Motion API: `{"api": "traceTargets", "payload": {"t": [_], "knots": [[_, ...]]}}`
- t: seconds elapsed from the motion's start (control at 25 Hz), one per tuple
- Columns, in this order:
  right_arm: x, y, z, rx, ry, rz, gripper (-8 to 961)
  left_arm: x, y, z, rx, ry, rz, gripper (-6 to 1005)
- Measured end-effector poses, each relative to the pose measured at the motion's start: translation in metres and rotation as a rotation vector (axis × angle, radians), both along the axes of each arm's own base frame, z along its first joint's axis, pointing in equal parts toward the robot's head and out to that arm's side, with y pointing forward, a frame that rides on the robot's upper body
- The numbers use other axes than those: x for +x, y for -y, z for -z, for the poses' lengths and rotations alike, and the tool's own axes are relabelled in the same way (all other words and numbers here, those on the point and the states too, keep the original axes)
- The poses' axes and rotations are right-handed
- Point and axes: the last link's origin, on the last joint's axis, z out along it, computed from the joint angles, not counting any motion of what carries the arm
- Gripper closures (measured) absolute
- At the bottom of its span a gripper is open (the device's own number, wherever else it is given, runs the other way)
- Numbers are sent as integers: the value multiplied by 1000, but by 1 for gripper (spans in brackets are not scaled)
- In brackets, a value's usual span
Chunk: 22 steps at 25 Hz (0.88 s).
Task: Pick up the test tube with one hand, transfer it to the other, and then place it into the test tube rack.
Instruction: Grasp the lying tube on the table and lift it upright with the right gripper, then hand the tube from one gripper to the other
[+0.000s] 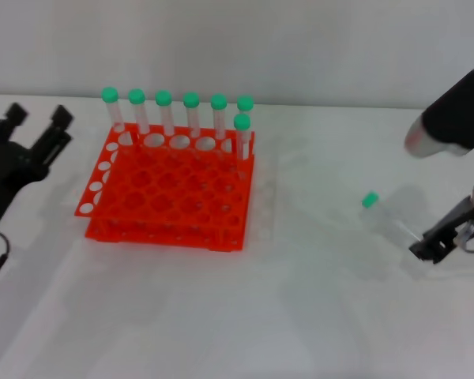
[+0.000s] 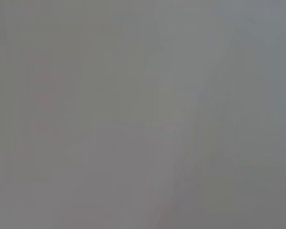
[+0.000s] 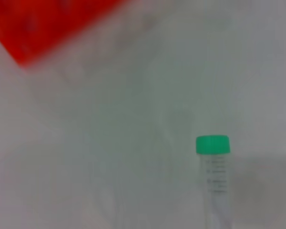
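6 capped tubes (image 1: 191, 110) along rack (image 1: 170, 197) far edge, 1 in front

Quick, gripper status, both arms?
Left gripper: open, empty, raised left of the test tube rack.
Right gripper: at the base end of the test tube; cannot tell if closed.

Apparently eight green-capped tubes (image 1: 191, 114), one rack (image 1: 170, 197).

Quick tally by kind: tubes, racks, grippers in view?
Green-capped tubes standing in the test tube rack: 7
The test tube at the right gripper: 1
Orange racks: 1
Grippers: 2, counting the left gripper
Total: 11
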Motion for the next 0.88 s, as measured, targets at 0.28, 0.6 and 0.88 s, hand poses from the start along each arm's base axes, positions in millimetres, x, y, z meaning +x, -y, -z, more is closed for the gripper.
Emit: {"api": "traceTargets", "payload": {"t": [0.28, 0.6, 0.88], "knots": [[-16, 0, -27, 41, -259, -177, 756, 34, -15, 10, -265, -17, 178, 182], [-14, 1, -38, 47, -513, -352, 756, 70, -31, 32, -520, -15, 284, 185], [-10, 8, -33, 27, -658, -466, 756, 102, -39, 46, -611, 26, 362, 187]]}}
